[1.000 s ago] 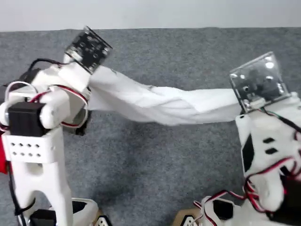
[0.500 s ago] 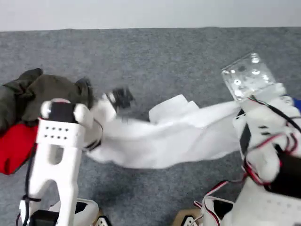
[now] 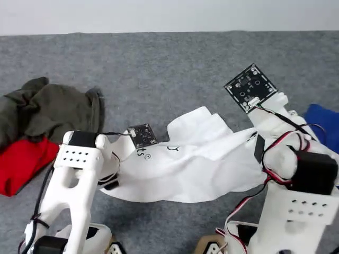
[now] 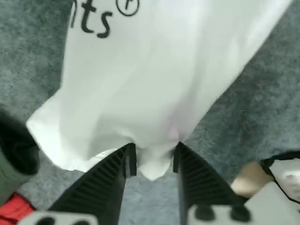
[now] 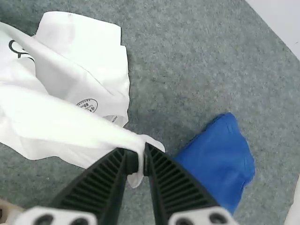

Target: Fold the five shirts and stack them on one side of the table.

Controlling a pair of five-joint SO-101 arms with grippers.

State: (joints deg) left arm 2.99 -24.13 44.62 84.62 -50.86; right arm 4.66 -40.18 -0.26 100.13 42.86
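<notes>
Loose and wrinkled over the grey table [image 3: 175, 69], near its middle and between the two arms: the white shirt [image 3: 185, 169]. Gripped only at the right arm's end.

At one end, loose between the two black fingers of the left pincer [image 4: 152, 161]: a bunched edge of the cloth, jaws parted and opening. Beyond that, stretching away over the table, with black lettering [image 4: 93, 18] on the cloth further out.

At the other end, held in the right pincer [image 5: 136, 161]: a thin twisted fold, jaws nearly together around it. From there, trailing back across the table to a flatter part of the shirt with a small round printed mark.

In the high view, one corner turned up toward the far side, the near hem lying between the arm bases.

Well apart from the white shirt, on the left arm's side of the table: a crumpled olive-green shirt [image 3: 50, 108]. Touching it on the near side: a red shirt [image 3: 21, 164]. Both unfolded.

On the opposite side, just beyond the right arm [image 3: 296, 180]: a compact blue shirt [image 3: 324, 124]. In the right wrist view, just beside the tip of the right pincer; touching the white cloth or not, cannot tell.

Bent low over its end of the shirt: the left arm [image 3: 74, 169].
</notes>
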